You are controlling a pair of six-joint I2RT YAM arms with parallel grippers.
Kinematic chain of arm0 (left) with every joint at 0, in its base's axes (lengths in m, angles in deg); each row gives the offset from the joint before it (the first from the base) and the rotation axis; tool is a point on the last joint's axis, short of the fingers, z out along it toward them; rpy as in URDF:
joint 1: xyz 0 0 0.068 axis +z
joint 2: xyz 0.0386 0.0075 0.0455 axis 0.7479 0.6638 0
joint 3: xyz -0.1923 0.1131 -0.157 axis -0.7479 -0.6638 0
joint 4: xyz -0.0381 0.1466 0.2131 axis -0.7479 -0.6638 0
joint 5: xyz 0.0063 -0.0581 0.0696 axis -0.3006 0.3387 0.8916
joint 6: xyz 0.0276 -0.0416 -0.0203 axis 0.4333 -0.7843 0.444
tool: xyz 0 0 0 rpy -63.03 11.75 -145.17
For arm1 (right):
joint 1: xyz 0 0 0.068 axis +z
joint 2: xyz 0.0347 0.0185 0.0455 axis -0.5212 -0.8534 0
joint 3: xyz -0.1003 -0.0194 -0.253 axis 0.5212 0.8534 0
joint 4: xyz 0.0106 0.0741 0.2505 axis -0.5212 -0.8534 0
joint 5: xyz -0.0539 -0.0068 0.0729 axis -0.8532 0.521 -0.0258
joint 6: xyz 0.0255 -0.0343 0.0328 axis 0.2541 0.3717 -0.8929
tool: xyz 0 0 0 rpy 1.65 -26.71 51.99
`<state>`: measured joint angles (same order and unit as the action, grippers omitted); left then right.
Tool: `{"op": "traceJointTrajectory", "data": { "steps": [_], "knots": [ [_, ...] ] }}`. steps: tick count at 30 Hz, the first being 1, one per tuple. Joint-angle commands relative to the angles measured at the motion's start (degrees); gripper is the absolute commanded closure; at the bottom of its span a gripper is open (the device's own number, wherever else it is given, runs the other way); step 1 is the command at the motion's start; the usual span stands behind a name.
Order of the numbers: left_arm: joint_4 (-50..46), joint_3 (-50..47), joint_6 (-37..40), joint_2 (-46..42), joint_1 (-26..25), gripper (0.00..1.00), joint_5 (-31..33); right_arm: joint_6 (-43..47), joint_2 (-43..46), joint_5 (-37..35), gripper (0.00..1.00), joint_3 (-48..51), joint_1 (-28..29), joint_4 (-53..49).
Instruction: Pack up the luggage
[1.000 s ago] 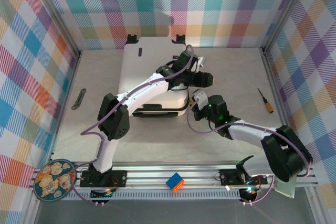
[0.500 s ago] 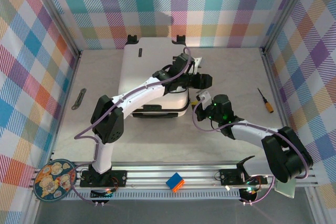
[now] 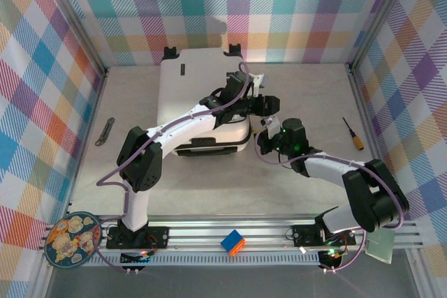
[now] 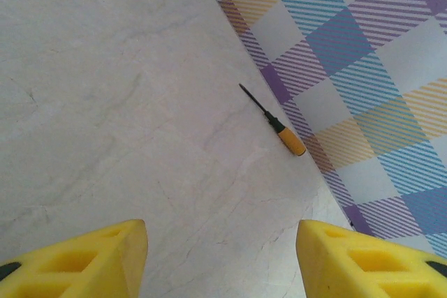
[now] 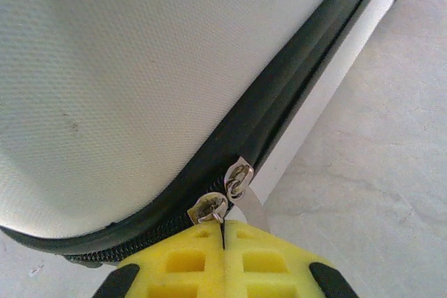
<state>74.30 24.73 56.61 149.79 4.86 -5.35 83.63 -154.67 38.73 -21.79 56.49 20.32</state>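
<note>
Luggage: the white hard-shell suitcase (image 3: 195, 95) lies flat and closed on the table (image 3: 314, 88), in the far middle, with its two black wheels (image 3: 170, 51) toward the far wall
Zipper seam: a black band (image 5: 293, 95) runs along the edge of the white shell (image 5: 140, 68); the right wrist view sees it from very near
Left arm: it (image 3: 181, 127) reaches across the top of the suitcase, and its end stands past the right edge of the shell
Left jaws: about half open with nothing between them; the two yellow fingers (image 4: 84, 263) stand apart above bare table and point to the right
Right arm: it (image 3: 328, 169) comes from the near right, and its end is at the near right corner of the suitcase
Right jaws: closed tight, the yellow fingers (image 5: 181, 263) pressed together, and they pinch a zipper pull (image 5: 237, 181)
Zipper pulls: two small metal sliders sit side by side on the seam; the second one (image 5: 209, 209) touches the fingertips
Screwdriver: orange handle, dark shaft (image 3: 351, 134), on the table at the right, near the plaid wall (image 4: 276, 122)
Near edge: a blue and orange cube (image 3: 232, 242) on the rail, and a round patterned plate (image 3: 70, 237) at the near left
</note>
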Motion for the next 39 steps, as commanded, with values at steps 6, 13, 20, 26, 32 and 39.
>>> {"op": "traceJointTrajectory", "data": {
  "steps": [6, 13, 20, 26, 32, 39],
  "knots": [
    [-10.7, -2.9, -1.2, 0.0, 1.3, 0.41, 0.2, -2.0, 0.5, -7.2, 1.0, -4.0, -3.0, 5.4],
    [-13.8, 7.2, 1.0, 1.1, 1.3, 0.39, -0.4, -3.1, 7.8, -11.4, 0.83, -3.1, -3.0, -4.7],
    [-20.3, 21.6, 5.9, -1.2, 1.4, 0.35, 2.8, -8.2, 16.9, -17.4, 0.69, -0.4, -3.0, -18.3],
    [-24.0, 14.7, 10.6, -10.9, 2.9, 0.3, 13.8, -9.5, 19.8, -17.7, 0.6, -1.2, -3.0, -22.3],
    [-24.9, -3.7, 11.3, -26.7, 13.7, 0.25, 20.0, -11.4, 19.8, -14.0, 0.44, -7.3, -3.0, -27.9],
    [-29.0, -15.9, 14.9, -39.1, 23.8, 0.19, 34.1, -16.5, 14.2, -6.6, 0.15, -16.5, -3.0, -27.9]
  ]
}}
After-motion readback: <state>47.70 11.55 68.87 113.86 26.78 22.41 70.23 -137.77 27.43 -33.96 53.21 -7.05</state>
